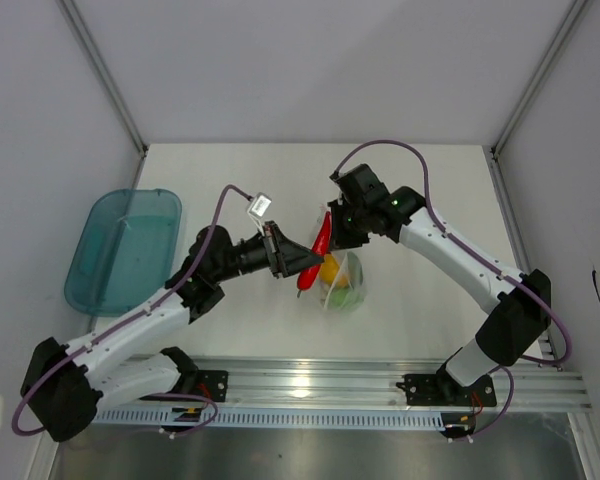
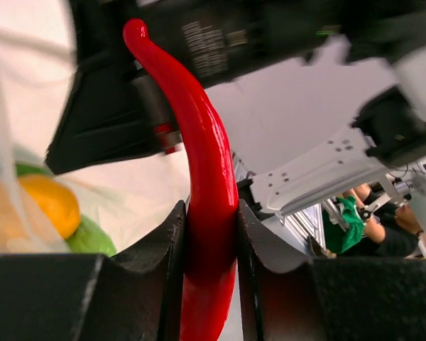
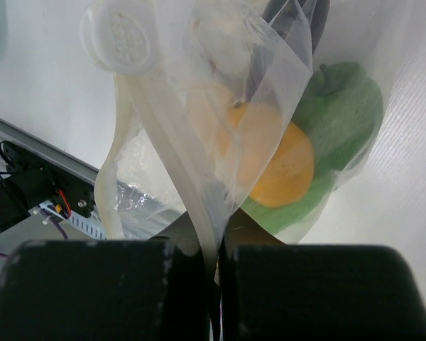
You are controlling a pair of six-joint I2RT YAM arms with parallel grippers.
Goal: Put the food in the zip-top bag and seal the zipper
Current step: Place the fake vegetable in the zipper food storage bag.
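Left gripper (image 1: 310, 264) has its jaws closed partway on the red chili (image 2: 206, 185), gripping it low on the body. The curved tip sticks up free above the fingers (image 2: 169, 245). From the top camera the chili (image 1: 320, 245) hangs just above the mouth of the bag (image 1: 346, 286), not in it yet.

Right gripper (image 3: 216, 284) is fully closed, pinching the top edge of the bag (image 3: 199, 106) and holding it up off the table (image 1: 430, 180). A yellow pepper (image 3: 284, 167) and a green vegetable (image 3: 341, 106) already sit in the bottom of the bag. The eggplant is not clearly visible.

Handling, my read:
- **Chili:** hard, glossy, light plastic, and tapered, so it could slide or swivel in the jaws. The thick middle is the right place to hold it, tip down into the opening.
- **Bag:** thin, floppy and crinkly, and it folds over itself. Held at one spot only, the mouth sags nearly closed, so the chili may catch on the film.
- **Zipper:** the milky strip (image 3: 167, 160) running down to the right jaws looks like it. It is the stiffest part, so it is best pinched there and pressed along the strip to seal.

The teal tray (image 1: 80, 262) sits well off to the left, not involved.
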